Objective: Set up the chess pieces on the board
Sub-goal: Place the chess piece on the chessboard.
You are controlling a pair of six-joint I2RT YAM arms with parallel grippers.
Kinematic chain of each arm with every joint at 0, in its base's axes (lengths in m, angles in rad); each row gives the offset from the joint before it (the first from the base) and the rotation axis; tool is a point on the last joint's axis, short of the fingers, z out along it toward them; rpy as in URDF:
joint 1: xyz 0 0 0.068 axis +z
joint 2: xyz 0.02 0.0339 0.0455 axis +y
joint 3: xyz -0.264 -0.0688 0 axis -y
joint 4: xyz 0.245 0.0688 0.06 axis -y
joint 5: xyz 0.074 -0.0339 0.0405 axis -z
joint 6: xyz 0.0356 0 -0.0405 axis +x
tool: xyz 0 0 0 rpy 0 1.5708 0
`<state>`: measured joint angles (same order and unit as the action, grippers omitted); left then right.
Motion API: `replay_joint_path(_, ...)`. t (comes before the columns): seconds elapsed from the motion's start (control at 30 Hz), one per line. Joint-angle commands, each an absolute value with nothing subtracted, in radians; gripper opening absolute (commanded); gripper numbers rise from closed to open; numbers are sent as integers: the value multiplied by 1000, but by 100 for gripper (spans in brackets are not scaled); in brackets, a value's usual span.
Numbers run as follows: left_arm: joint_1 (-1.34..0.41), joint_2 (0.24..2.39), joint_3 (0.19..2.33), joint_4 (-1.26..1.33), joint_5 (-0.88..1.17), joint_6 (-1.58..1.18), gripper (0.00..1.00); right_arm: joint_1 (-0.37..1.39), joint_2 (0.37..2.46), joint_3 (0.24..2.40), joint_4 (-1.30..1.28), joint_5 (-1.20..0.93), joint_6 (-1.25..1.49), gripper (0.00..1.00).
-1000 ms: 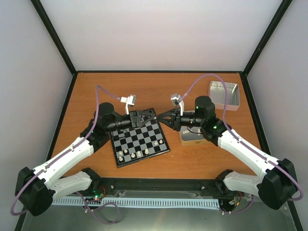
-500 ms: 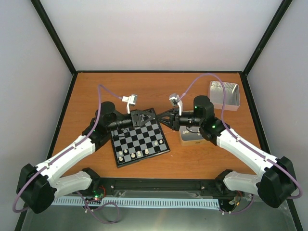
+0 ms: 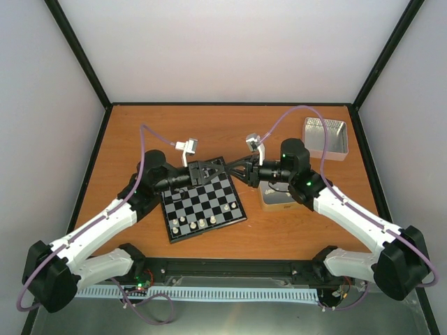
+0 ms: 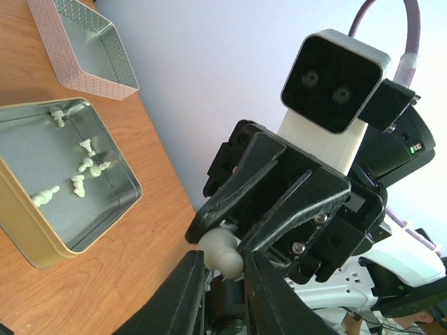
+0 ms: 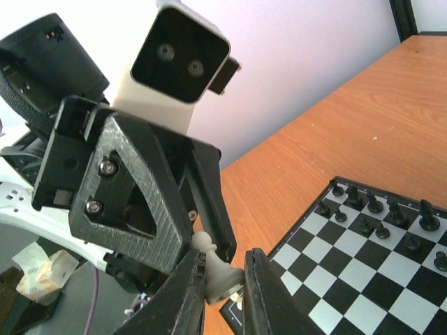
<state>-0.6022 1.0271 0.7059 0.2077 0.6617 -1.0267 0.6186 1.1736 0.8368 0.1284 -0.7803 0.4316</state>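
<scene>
Both hands meet on one white pawn.
Your right hand [image 5: 225, 264] is clenched on the white pawn [image 5: 218, 276] above the 1 o'clock corner of the board [image 3: 202, 199]. Your left hand [image 4: 225, 272] flanks its other end, though whether it grips cannot be told.

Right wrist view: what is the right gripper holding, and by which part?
A cream-white pawn, pinched by its lower body in the right gripper, head poking out. The left gripper flanks it too; whether it grips cannot be told.
</scene>
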Motion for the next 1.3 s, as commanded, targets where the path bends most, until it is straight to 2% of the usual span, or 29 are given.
replay_joint_path(0.0,-601,1006,693,229,672,-1032,15,625,1182,833,222,-763,476,14)
replay_joint_path(0.1,-601,1010,693,234,666,-1029,8,627,1187,831,234,-779,486,14)
replay_joint_path(0.17,-601,1015,697,239,665,-1026,8,628,1188,828,233,-790,481,14)
replay_joint_path(0.2,-601,1016,699,238,662,-1024,9,628,1187,828,228,-791,477,14)
replay_joint_path(0.33,-601,1015,705,222,640,-1010,27,631,1186,830,205,-800,462,14)
replay_joint_path(0.43,-601,1011,703,217,626,-1005,28,630,1187,830,205,-813,459,13)
replay_joint_path(0.63,-601,994,703,231,600,-1003,20,631,1189,827,192,-824,444,11)
replay_joint_path(0.9,-601,993,697,242,614,-1006,17,632,1196,833,185,-829,433,10)
replay_joint_path(1.1,-601,1006,688,271,651,-1020,7,632,1204,839,186,-827,436,10)
replay_joint_path(1.17,-601,1006,679,272,650,-1018,1,631,1206,843,184,-821,436,12)
replay_joint_path(1.27,-601,1001,676,245,639,-1000,1,631,1203,854,154,-793,433,18)
